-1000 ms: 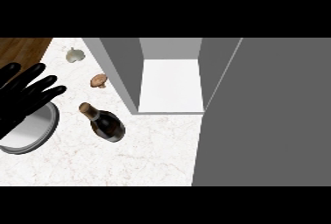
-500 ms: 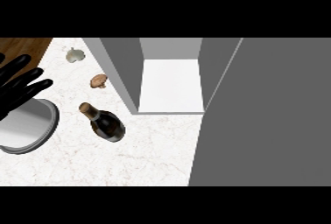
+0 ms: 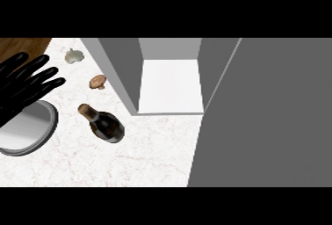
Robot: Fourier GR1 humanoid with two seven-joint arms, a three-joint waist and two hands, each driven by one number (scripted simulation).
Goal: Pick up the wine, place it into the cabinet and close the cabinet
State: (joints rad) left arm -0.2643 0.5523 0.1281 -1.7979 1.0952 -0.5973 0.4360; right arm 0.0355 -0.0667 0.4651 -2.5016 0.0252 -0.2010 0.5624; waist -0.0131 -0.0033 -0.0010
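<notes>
A dark wine bottle (image 3: 105, 125) lies on the marble counter, its brown-capped neck pointing up-left. My left hand (image 3: 26, 85) hovers at the view's left edge, open with fingers spread, up-left of the bottle and apart from it. The cabinet (image 3: 170, 85) stands open right of the bottle, its white shelf bare. Its grey door (image 3: 266, 114) swings out and fills the right side of the view. My right hand does not show.
A grey round plate (image 3: 29, 129) sits at the left, partly under my left hand. A brown mushroom (image 3: 97, 81) and a garlic bulb (image 3: 74, 56) lie above the bottle near the cabinet's left wall. Dark wood (image 3: 23, 44) shows at the top-left corner.
My left hand has shifted slightly upward and stays spread open. The bottle and the cabinet door have not moved.
</notes>
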